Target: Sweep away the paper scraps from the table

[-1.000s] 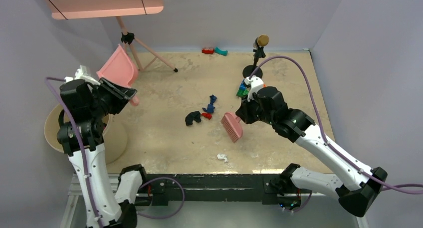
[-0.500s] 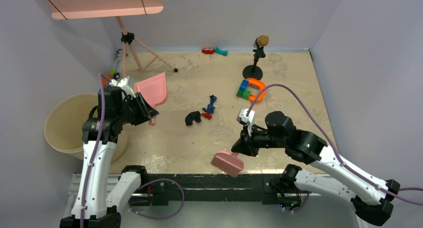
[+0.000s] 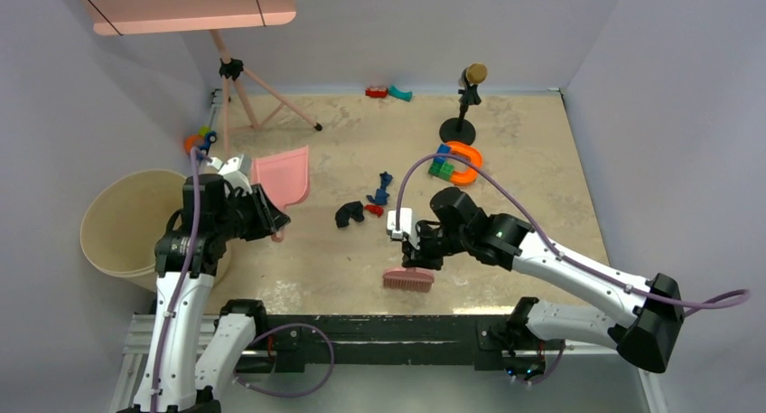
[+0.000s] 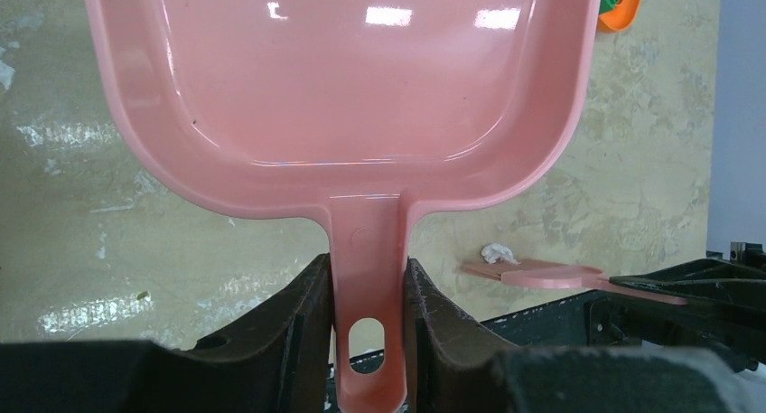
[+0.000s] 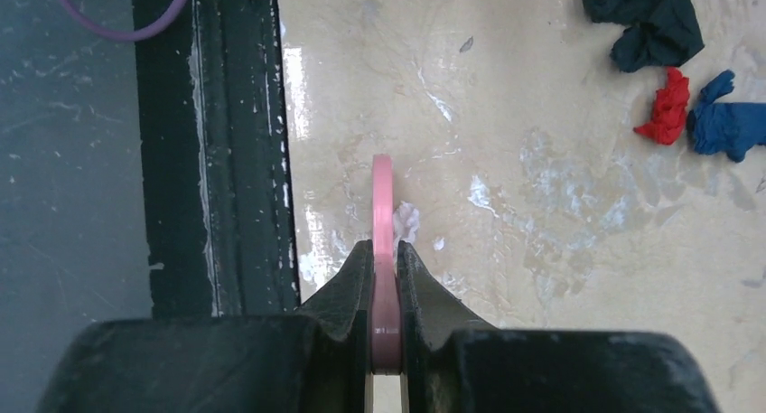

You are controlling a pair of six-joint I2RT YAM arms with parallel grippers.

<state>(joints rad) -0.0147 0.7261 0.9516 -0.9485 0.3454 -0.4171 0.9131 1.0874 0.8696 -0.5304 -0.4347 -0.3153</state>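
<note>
Our left fingers point(image 4: 303, 314) are clamped on the handle of the dustpan point(image 4: 343, 88) and our right fingers point(image 5: 348, 286) on the brush point(image 5: 383, 205), both over a beige, grey-mottled tabletop point(image 3: 533, 160) walled in lavender, with a black rail point(image 3: 397, 327) along its near edge and a bucket point(image 3: 117, 219) off its left side. Against half a second ago, we see the brush drawn in from the rail and turned bristles-down, and the dustpan lower and flatter. We count one brush, one dustpan and four scraps point(image 3: 349, 215): black, red point(image 3: 374, 211) and blue point(image 3: 382, 189) clustered mid-tabletop, and a white one point(image 5: 406, 221) just beside the brush.
</note>
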